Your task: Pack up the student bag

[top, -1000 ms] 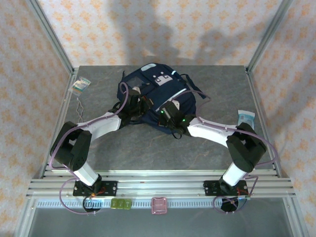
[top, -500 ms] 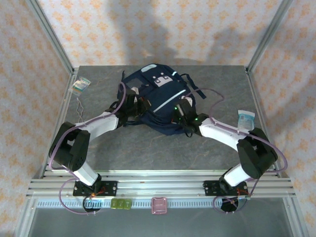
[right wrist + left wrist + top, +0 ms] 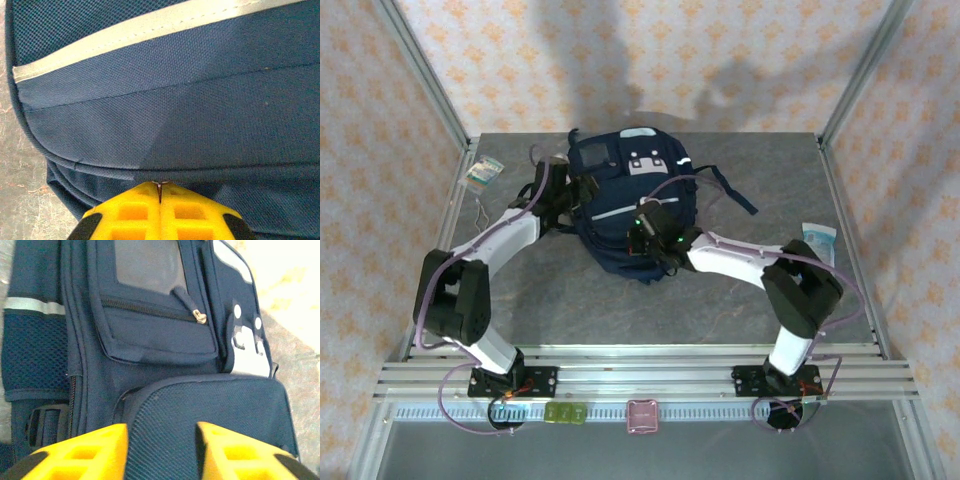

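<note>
A left packet (image 3: 483,172) is lying at the far left edge of the grey surface (image 3: 570,300), well apart from the bag (image 3: 630,195). The left end effector (image 3: 160,440) is hovering at the bag's left side, its yellow fingers standing partly open and gripping nothing. The bag is sitting at the middle back of the surface, front panel facing up. Its small pocket (image 3: 160,335) is zipped shut, so any contents are hidden. The right end effector (image 3: 160,190) is closed tight against a seam low on the bag (a thin sliver is showing between its tips, too small to identify). A right packet (image 3: 817,238) is lying near the right edge. Packing is likely looking early: both packets are waiting outside, and no opening is showing.
</note>
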You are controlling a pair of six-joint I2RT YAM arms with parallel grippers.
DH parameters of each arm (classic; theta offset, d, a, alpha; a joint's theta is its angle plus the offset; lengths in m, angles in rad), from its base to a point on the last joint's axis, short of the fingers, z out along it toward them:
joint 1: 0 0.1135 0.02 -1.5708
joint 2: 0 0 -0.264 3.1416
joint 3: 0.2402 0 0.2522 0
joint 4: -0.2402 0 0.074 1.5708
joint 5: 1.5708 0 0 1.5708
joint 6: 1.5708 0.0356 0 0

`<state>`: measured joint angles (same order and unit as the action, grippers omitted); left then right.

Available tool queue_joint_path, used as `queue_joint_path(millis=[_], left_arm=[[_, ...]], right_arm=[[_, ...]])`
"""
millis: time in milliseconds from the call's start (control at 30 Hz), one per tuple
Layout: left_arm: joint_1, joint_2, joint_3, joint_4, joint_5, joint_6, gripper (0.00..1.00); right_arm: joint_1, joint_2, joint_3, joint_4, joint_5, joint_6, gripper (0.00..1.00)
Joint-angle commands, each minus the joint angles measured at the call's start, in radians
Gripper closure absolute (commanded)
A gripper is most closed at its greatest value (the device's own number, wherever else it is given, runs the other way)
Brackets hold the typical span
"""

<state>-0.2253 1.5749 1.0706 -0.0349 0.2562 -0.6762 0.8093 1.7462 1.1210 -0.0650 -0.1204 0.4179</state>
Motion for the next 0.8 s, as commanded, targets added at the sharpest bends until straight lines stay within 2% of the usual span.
queue_joint_path(millis=[0,200,333,500,767], left_arm=[[-0.009,-0.118,-0.099,0.045,-0.024,-0.034,0.56],[-0.063,-0.253,-0.322,0.147,-0.029,-0.156,0.55],[-0.120,-0.270,-0.416,0.240,-0.026,-0.238,0.53],[-0.174,-0.194,-0.395,0.283,-0.036,-0.258,0.52],[-0.186,-0.051,-0.295,0.316,-0.070,-0.246,0.49]], right_arm=[[0.006,0.026,0.043,0.036,-0.052,0.015,1.00],[0.007,0.029,0.043,0.039,-0.050,0.018,1.00],[0.007,0.028,0.034,0.048,-0.053,0.026,1.00],[0.007,0.029,0.037,0.053,-0.068,0.030,1.00],[0.013,0.022,0.030,0.065,-0.085,0.027,1.00]])
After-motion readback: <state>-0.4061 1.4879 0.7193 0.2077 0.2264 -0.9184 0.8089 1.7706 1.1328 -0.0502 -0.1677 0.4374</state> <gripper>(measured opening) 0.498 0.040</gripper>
